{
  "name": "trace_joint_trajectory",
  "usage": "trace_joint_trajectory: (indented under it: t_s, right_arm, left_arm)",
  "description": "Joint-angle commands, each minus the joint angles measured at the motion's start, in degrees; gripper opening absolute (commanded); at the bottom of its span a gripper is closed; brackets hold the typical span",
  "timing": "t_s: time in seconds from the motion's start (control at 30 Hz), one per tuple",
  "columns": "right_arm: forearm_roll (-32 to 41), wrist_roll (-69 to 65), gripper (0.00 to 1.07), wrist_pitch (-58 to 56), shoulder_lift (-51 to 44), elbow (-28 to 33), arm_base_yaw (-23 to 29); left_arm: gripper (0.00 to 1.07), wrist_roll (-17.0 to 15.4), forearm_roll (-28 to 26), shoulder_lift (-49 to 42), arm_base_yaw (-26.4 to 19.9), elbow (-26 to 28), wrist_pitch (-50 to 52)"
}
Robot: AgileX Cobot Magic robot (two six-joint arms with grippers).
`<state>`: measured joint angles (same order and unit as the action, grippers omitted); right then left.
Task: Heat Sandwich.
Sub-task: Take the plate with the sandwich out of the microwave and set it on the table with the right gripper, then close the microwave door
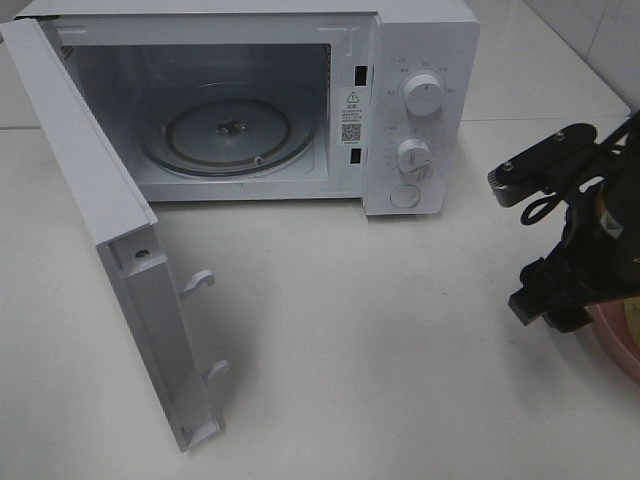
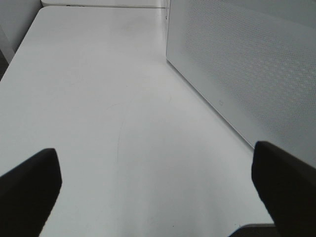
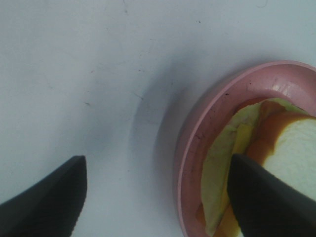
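The right gripper [image 3: 157, 197] has its jaws spread apart, straddling the near rim of a round pink plate [image 3: 197, 143]: one dark finger [image 3: 49, 197] hangs over bare table outside the plate, the other finger [image 3: 266, 202] lies over the plate's inside, right at the sandwich [image 3: 296, 153]. Nothing is clamped between them; whether that inner finger actually touches the bread cannot be told. The sandwich lies on the plate, showing white bread, a tan-brown crust edge and pale yellow filling against the pink wall. In the high view the right arm [image 1: 570, 240] stands at the right edge of the table, a sliver of the plate [image 1: 620, 340] peeking out beneath it, and the sandwich itself is mostly hidden there. The left gripper [image 2: 158, 192] also has its jaws wide apart, with only white table [image 2: 98, 98] between the two dark fingertips, and it holds nothing; beside it runs the perforated white panel of the microwave door [image 2: 247, 74]. The microwave [image 1: 420, 110] sits at the back of the table, well apart from the plate, its two round knobs on the right-hand panel. Its door [image 1: 120, 260] is swung fully open toward the front left, and the glass turntable [image 1: 228, 135] inside is bare.
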<state>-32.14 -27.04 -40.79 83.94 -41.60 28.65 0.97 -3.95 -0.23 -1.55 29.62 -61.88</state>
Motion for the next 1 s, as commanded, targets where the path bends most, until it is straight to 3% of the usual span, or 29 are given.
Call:
trace_joint_trajectory:
  t_s: [0.03, 0.3, 1.0]
  right_arm:
    - [5.56, 7.05, 0.77, -2.64, -5.73, -0.06, 0.0]
    - [14.9, 14.27, 0.76, -5.1, -16.9, -0.06, 0.0]
    - [19.54, 18.96, 0.76, -16.27, -42.63, 0.8, 0.0]
  left_arm:
    - [1.0, -0.23, 0.0, -1.2, -0.17, -0.11, 0.57]
    - [1.0, -0.23, 0.0, -1.2, -0.17, -0.11, 0.57]
    - [1.0, -0.23, 0.0, -1.2, -0.17, -0.11, 0.57]
